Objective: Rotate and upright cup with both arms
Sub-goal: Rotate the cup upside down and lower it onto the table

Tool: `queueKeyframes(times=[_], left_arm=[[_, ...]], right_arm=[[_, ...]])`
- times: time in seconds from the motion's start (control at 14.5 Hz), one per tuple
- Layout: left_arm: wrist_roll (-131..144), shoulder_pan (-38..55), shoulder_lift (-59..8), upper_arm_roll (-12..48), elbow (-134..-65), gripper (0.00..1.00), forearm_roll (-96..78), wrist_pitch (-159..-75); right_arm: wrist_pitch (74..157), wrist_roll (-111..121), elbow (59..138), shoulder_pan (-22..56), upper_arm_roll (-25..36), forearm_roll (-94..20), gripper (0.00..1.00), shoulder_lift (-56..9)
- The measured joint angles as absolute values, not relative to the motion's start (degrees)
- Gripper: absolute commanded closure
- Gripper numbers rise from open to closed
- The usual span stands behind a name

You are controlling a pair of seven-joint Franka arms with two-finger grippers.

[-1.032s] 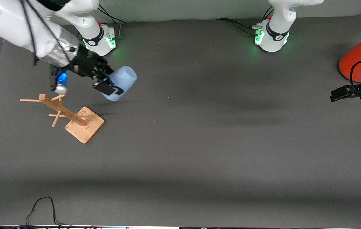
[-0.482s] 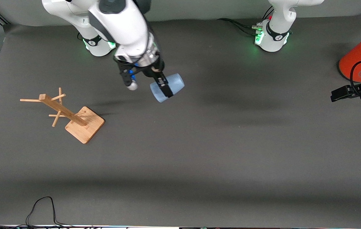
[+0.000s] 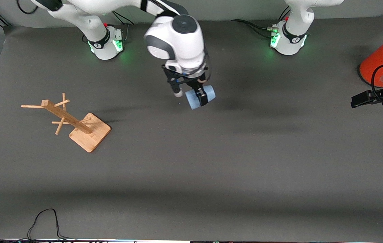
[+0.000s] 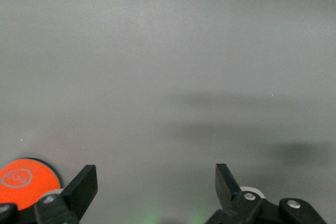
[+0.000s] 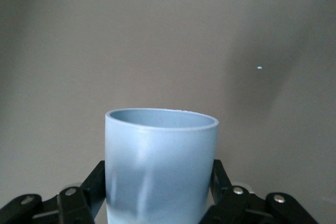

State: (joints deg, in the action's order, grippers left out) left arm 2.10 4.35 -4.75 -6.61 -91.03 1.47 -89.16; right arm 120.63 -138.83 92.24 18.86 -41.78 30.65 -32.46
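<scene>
The light-blue cup (image 3: pixel 208 93) is held on its side in the air over the middle of the table, nearer the arms' bases. My right gripper (image 3: pixel 201 96) is shut on it, one black finger across its wall. In the right wrist view the cup (image 5: pixel 161 161) fills the space between the fingers (image 5: pixel 95 183) of my right gripper (image 5: pixel 160 184), its rim pointing away from the wrist. My left gripper (image 3: pixel 359 99) waits open and empty at the left arm's end of the table, next to the orange-red can. In the left wrist view, nothing lies between the spread fingers of the left gripper (image 4: pixel 156 184).
A large orange-red can (image 3: pixel 378 62) with a grey top stands at the left arm's end; it also shows in the left wrist view (image 4: pixel 23 182). A wooden peg rack (image 3: pixel 88 133) stands toward the right arm's end. A black cable (image 3: pixel 45 219) lies at the near edge.
My right arm has carried the cup from beside the wooden rack toward the table's middle, toward the left arm's end. The left arm has not moved.
</scene>
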Motion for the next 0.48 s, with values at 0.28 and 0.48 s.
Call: queueKeyframes(times=[0.28, 0.48], left_arm=[[2.1, 4.4, -5.3, -6.6, -91.0, 0.0, 1.5, -89.5], [2.1, 4.4, -6.3, -6.6, -91.0, 0.0, 1.5, -90.2]], right_arm=[[119.9, -145.3, 92.8, 22.0, -41.6, 34.8, 0.4, -39.5], [119.0, -148.0, 94.6, 22.1, -40.8, 35.2, 0.4, -42.0]])
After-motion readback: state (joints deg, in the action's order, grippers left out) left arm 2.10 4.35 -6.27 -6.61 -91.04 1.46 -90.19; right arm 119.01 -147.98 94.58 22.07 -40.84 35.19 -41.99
